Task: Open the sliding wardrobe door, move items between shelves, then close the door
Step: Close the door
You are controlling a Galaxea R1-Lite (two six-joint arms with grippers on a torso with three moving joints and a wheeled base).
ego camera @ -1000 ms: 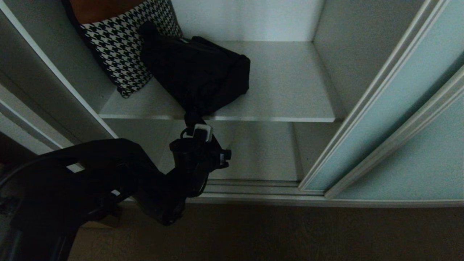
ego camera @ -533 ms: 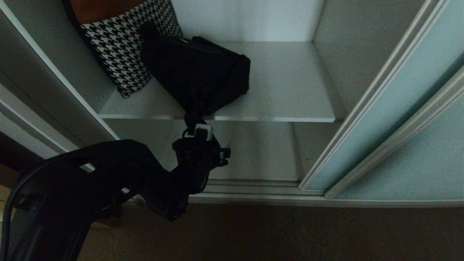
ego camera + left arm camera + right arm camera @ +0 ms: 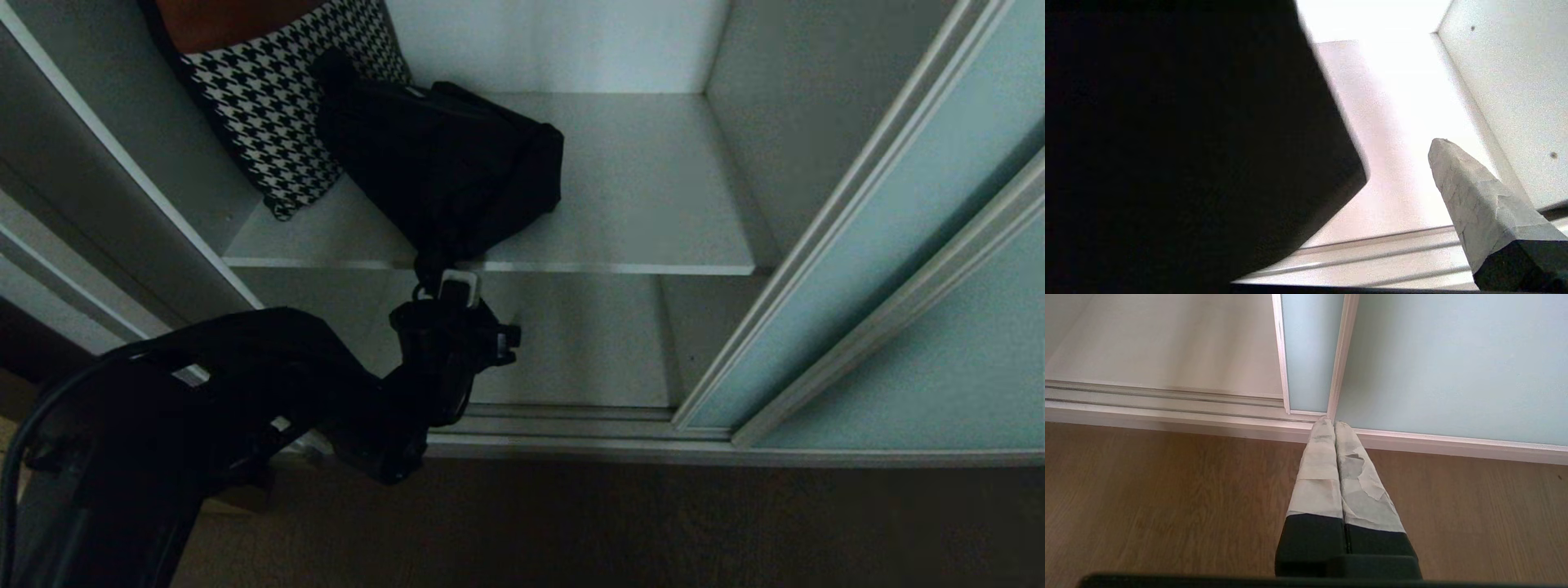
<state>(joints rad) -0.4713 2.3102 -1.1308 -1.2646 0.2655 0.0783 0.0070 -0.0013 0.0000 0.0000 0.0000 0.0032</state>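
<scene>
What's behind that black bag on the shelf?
Leaning behind the black bag at its left is a black-and-white houndstooth cushion, with something orange-brown above it. Beyond them is the wardrobe's white back wall. The bag hides the cushion's lower right part.

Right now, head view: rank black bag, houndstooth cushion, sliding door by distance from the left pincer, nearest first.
From the left pincer, at the shelf's front edge:
1. Black bag, directly beyond it on the shelf.
2. Houndstooth cushion, farther back on the left.
3. Sliding door, far right.
</scene>
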